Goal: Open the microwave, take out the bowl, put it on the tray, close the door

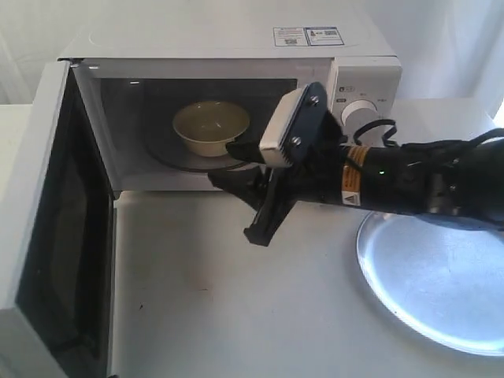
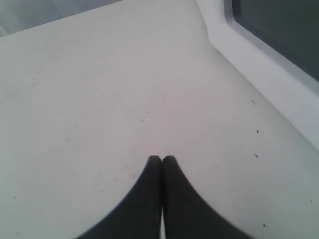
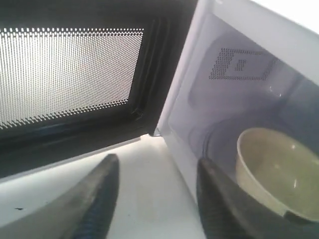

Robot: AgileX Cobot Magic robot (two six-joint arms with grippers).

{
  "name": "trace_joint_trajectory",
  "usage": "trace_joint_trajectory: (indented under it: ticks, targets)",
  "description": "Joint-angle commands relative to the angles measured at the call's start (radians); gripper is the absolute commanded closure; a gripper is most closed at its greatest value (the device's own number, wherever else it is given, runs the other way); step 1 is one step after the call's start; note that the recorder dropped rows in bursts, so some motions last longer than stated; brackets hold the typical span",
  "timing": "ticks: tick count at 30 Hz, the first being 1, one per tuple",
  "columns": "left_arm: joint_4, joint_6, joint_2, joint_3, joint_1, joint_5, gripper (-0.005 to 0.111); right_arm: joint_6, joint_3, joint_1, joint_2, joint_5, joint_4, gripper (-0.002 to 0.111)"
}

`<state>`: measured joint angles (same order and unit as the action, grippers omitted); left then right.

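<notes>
microwave point(image 1: 236, 43): one, big and white, at the top of the frame
door point(image 1: 39, 236): one, at the left edge of the frame
bowl point(image 1: 211, 122): one, in the upper middle of the frame
glass plate point(image 1: 169, 153): one, right under the bowl
tray point(image 1: 441, 276): one, shiny, at the lower right of the frame
dial point(image 1: 361, 110): one can be seen, at the upper right; the arm hides what is below it
stickers point(image 1: 309, 36): two, side by side at the top of the frame
arm point(image 1: 425, 185): one in the exterior view, on the right
grippers: two, the left gripper point(image 2: 162, 159) and the right gripper point(image 3: 157, 169)
fingers point(image 3: 99, 199): two on each gripper, four in all
tabletop point(image 1: 236, 299): one
</notes>
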<state>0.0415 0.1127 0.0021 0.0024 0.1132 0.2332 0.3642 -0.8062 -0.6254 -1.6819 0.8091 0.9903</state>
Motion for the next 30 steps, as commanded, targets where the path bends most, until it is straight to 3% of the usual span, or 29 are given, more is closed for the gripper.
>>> trace_joint_trajectory:
  ticks: [1,5,19,22,26,30]
  targets:
    - [-0.008,-0.003,-0.002,-0.002,-0.005,0.002,0.107,-0.355,-0.055,-0.064,-0.089,-0.025,-0.288,0.041]
    - [-0.008,-0.003,-0.002,-0.002,-0.005,0.002,0.107,-0.386,-0.170,-0.082,-0.201,-0.102,-0.395,0.041]
    - [-0.008,-0.003,-0.002,-0.002,-0.005,0.002,0.107,-0.380,-0.686,-0.083,-0.550,-0.456,-0.397,0.042]
    - [-0.008,-0.003,-0.002,-0.002,-0.005,0.002,0.107,-0.364,-0.760,-0.092,-0.594,-0.614,-0.392,0.058]
    - [-0.008,-0.003,-0.002,-0.002,-0.005,0.002,0.107,-0.395,-0.778,-0.112,-0.590,-0.739,-0.372,0.108]
    - [-0.008,-0.003,-0.002,-0.002,-0.005,0.002,0.107,-0.304,-0.773,-0.148,-0.561,-0.755,-0.395,0.108]
